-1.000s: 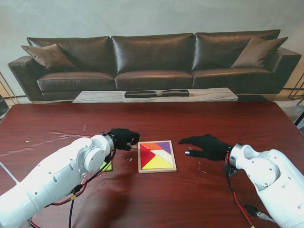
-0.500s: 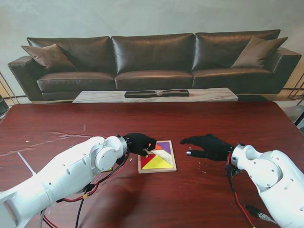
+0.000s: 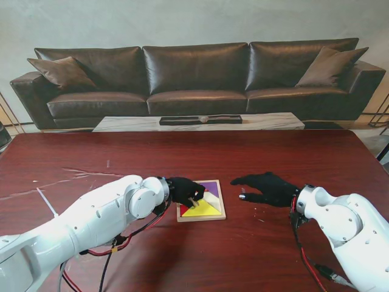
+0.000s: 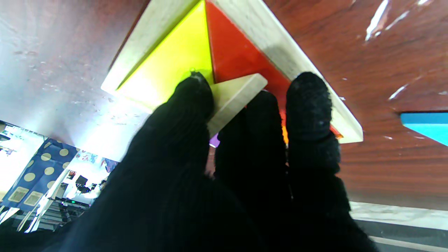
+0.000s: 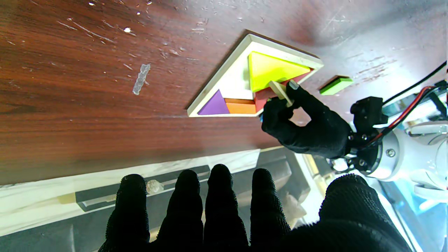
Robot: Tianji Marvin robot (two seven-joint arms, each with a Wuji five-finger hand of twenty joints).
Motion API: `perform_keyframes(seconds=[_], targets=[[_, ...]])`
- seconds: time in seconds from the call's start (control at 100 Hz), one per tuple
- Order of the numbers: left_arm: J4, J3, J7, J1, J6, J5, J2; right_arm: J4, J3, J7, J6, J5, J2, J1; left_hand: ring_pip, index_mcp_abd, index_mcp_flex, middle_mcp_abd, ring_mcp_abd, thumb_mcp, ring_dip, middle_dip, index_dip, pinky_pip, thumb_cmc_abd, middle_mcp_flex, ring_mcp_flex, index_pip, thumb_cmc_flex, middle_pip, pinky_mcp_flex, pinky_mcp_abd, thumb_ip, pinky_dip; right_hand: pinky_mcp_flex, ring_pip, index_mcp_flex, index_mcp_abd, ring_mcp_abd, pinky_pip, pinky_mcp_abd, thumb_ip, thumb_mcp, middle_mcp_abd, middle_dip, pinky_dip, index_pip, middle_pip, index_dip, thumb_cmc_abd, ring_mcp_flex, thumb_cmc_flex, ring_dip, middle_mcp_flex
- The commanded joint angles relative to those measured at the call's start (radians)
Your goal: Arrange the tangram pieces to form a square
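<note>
My left hand (image 3: 185, 190) pinches a pale piece (image 4: 233, 98) between thumb and fingers, tilted over the tray (image 3: 220, 216) – my right hand (image 3: 267, 187) hovers apart, fingers spread, holding nothing.

wooden tray (image 3: 217, 215) – flat on table | pale piece (image 4: 232, 98) – tilted over red triangle (image 4: 238, 59)

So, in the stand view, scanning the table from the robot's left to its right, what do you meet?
Left arm → left hand, holding a pale wooden piece over the tray → tangram tray → right hand, open → right arm.
</note>
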Motion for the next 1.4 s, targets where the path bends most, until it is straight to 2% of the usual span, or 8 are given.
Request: perform_keyframes(seconds=[0.0,0.19,0.37,0.54,0.69,0.89,1.0,1.39], targets=[[0.015,0.001,0.002,-0.007,-0.008,-0.005,-0.01,-0.007,-0.001,0.0,-0.005,-0.004,0.0,-0.007,0.003,0.02,-0.024,-0.044,-0.034,-0.017,-0.018,0.006,-0.045,-0.009,0.029,-0.019,-0.048,0.011,0.071,0.058,-0.003,-0.017,0.003,0.023,-0.006,0.0,-0.026,-0.022,-0.014,0.006,-0.002,0.023,0.002,-0.004,0.006,-0.012,-0.006,0.006,0.0,0.017,0.008,-0.006,0.004,0.001],[0.041,0.0,0.036,-0.006,-0.008,0.002,-0.022,-0.005,-0.004,0.001,-0.003,-0.001,0.0,-0.005,-0.087,0.061,-0.09,0.023,0.042,-0.049,-0.06,-0.003,-0.304,-0.071,0.061,-0.077,-0.117,-0.007,0.074,-0.109,-0.061,0.016,0.011,0.036,-0.007,0.0,-0.026,-0.022,-0.012,0.006,-0.001,0.023,0.001,-0.003,0.006,-0.012,-0.006,0.006,0.0,0.018,0.007,-0.007,0.004,0.001],[0.039,0.003,0.042,-0.006,-0.005,0.015,-0.02,-0.003,-0.006,0.002,0.0,0.0,0.0,-0.004,-0.222,0.105,-0.08,0.062,0.098,-0.037,-0.143,-0.132,-0.484,-0.099,0.073,-0.186,-0.179,-0.157,0.038,-0.213,-0.099,0.02,0.009,0.031,-0.007,0.0,-0.025,-0.022,-0.011,0.006,0.001,0.023,0.002,-0.004,0.006,-0.012,-0.006,0.006,0.0,0.019,0.008,-0.006,0.005,0.0],[0.025,0.002,0.038,-0.004,0.008,0.027,-0.012,-0.001,-0.009,0.003,0.001,0.002,0.0,-0.001,-0.248,0.149,-0.051,0.09,0.094,0.007,-0.164,-0.373,-0.56,-0.096,0.085,-0.289,-0.218,-0.314,-0.018,-0.223,-0.133,0.028,0.002,0.033,-0.007,-0.001,-0.026,-0.021,-0.01,0.006,0.002,0.023,0.001,-0.004,0.005,-0.012,-0.006,0.006,-0.001,0.018,0.008,-0.007,0.005,0.001],[0.003,-0.003,0.042,0.002,0.014,0.052,-0.001,0.0,-0.012,0.002,0.003,0.004,-0.001,0.001,-0.265,0.169,-0.029,0.124,0.084,0.066,-0.173,-0.444,-0.606,-0.054,0.098,-0.358,-0.264,-0.446,-0.066,-0.291,-0.18,0.037,0.001,0.033,-0.008,-0.001,-0.025,-0.022,-0.01,0.006,0.002,0.023,0.002,-0.003,0.006,-0.012,-0.006,0.006,0.0,0.018,0.009,-0.006,0.005,0.001],[-0.012,0.003,0.041,0.004,0.014,0.074,0.009,0.0,-0.015,0.001,0.002,0.005,-0.001,0.002,-0.279,0.128,0.06,0.17,0.079,0.07,-0.179,-0.476,-0.646,-0.013,0.096,-0.451,-0.337,-0.539,-0.071,-0.352,-0.229,0.038,-0.009,0.021,-0.007,-0.002,-0.025,-0.022,-0.01,0.007,0.003,0.023,0.002,-0.002,0.006,-0.012,-0.006,0.006,0.0,0.019,0.008,-0.006,0.005,0.001],[-0.029,-0.008,0.042,0.014,0.016,0.082,0.016,-0.001,-0.015,0.001,0.004,0.003,-0.001,0.003,-0.29,0.089,0.113,0.183,0.091,-0.042,-0.185,-0.492,-0.656,0.006,0.12,-0.479,-0.38,-0.528,-0.025,-0.385,-0.261,0.051,0.005,0.017,-0.007,-0.002,-0.025,-0.022,-0.01,0.007,0.005,0.023,0.001,-0.002,0.006,-0.011,-0.006,0.006,-0.001,0.019,0.009,-0.006,0.006,0.0],[-0.084,-0.042,0.043,0.044,0.006,0.102,0.037,0.002,-0.02,-0.001,0.009,0.005,-0.002,0.006,-0.338,0.009,0.203,0.169,0.113,-0.144,-0.216,-0.53,-0.731,0.034,0.147,-0.491,-0.45,-0.433,-0.006,-0.441,-0.335,0.089,0.024,0.045,-0.007,-0.002,-0.026,-0.022,-0.008,0.008,0.005,0.023,0.002,-0.002,0.006,-0.011,-0.006,0.006,-0.001,0.02,0.007,-0.006,0.006,-0.002]])
